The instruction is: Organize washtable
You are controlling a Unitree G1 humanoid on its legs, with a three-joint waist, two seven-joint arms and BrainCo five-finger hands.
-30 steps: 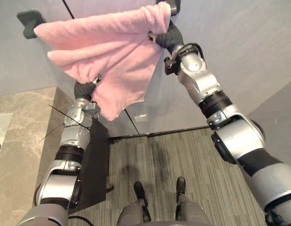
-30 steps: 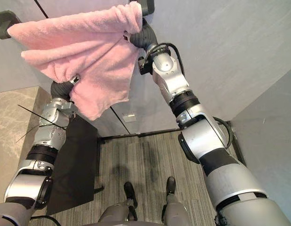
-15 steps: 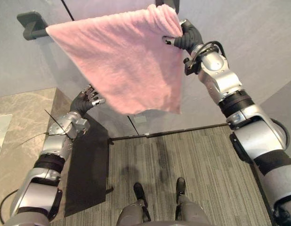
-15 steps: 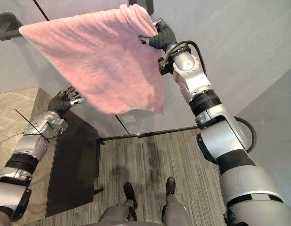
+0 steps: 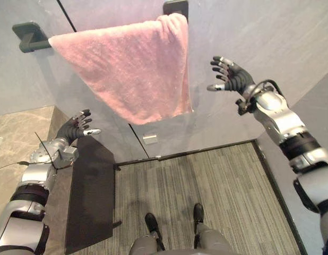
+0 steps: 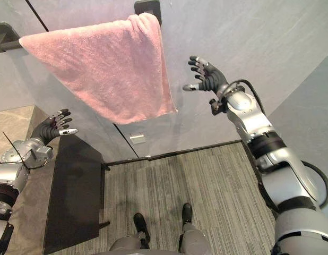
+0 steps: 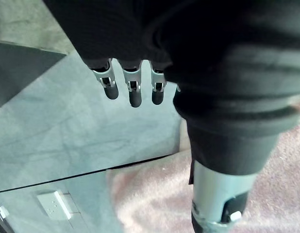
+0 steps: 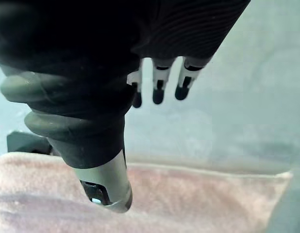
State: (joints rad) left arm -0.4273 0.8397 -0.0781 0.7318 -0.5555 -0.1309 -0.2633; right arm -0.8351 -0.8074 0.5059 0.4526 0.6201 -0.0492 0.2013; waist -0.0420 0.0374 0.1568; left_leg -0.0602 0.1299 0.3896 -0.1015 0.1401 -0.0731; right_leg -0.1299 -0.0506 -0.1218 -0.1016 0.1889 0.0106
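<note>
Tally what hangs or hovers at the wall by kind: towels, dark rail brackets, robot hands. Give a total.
Pink towel, draped over the rail: 1
Brackets: 2 (left bracket, right bracket)
Hands, both open: 2 (left hand, right hand)
Total: 5

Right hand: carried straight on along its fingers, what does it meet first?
Probably the grey wall. The open right hand has its fingers aimed at bare wall, and the pink towel hangs beside that line, not in it. Depth is hard to judge.
</note>
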